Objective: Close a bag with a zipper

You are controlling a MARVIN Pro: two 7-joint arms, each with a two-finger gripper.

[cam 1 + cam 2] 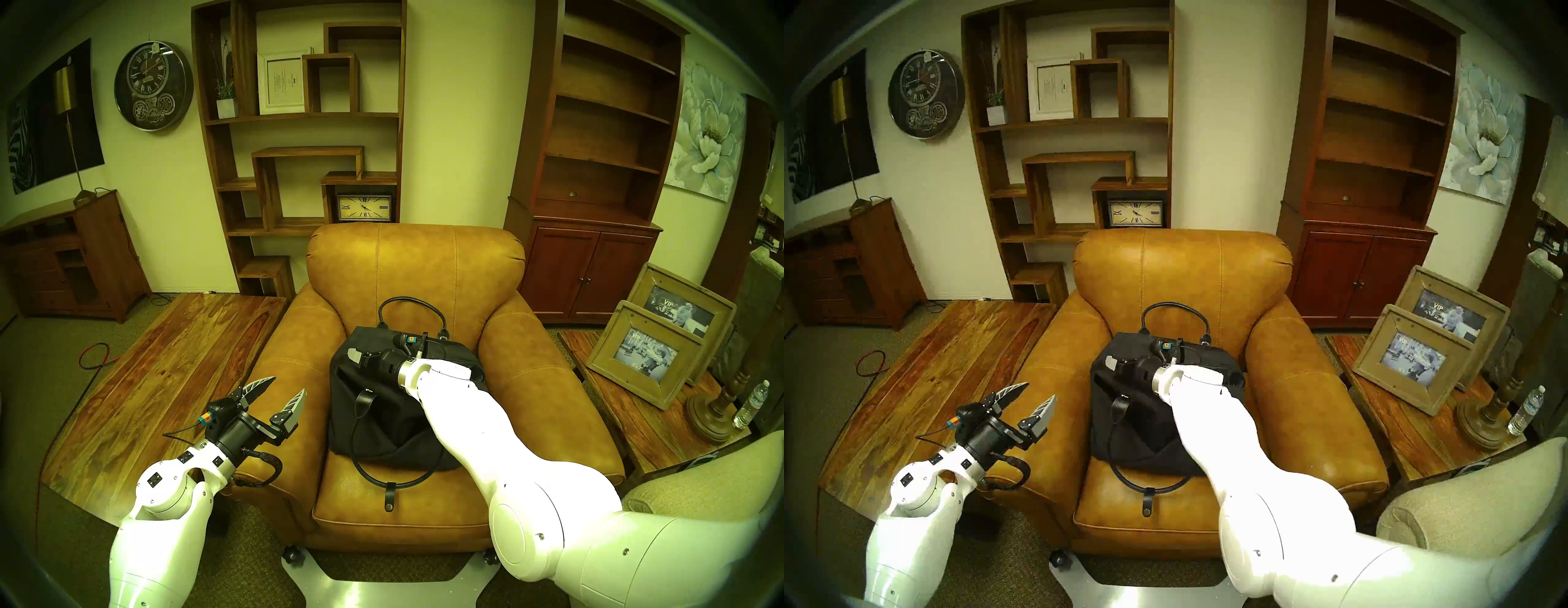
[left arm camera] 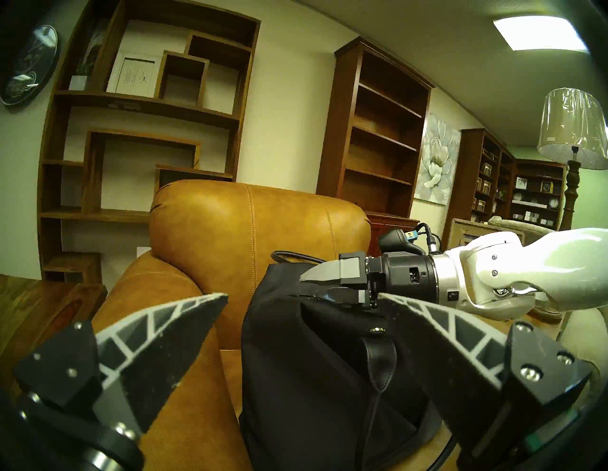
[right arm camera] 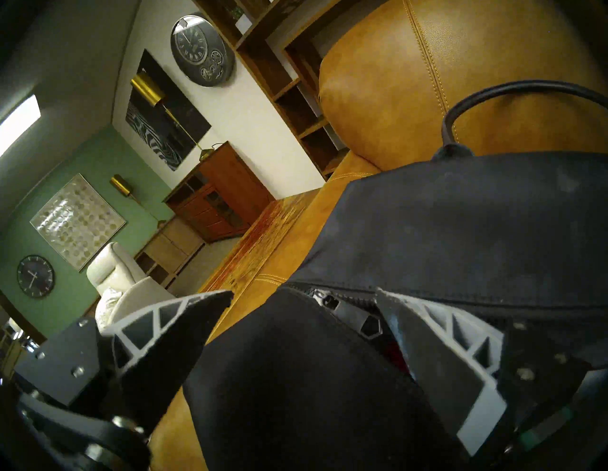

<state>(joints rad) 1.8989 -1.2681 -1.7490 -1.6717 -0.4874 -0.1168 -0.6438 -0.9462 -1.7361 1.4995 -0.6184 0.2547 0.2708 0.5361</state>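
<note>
From the head views the bag [image 1: 382, 407] sits mid-frame on the armchair [image 1: 530, 382], the right gripper [image 1: 356, 354] lying over its top, the left gripper [image 1: 278, 395] spread wide, empty, lower left. The left wrist view shows the right one's fingers parted along the top seam. Its own view puts the zipper [image 3: 342, 304] pull between them (ungrasped, I'd judge), running lengthwise; the right arm is nearer.
</note>
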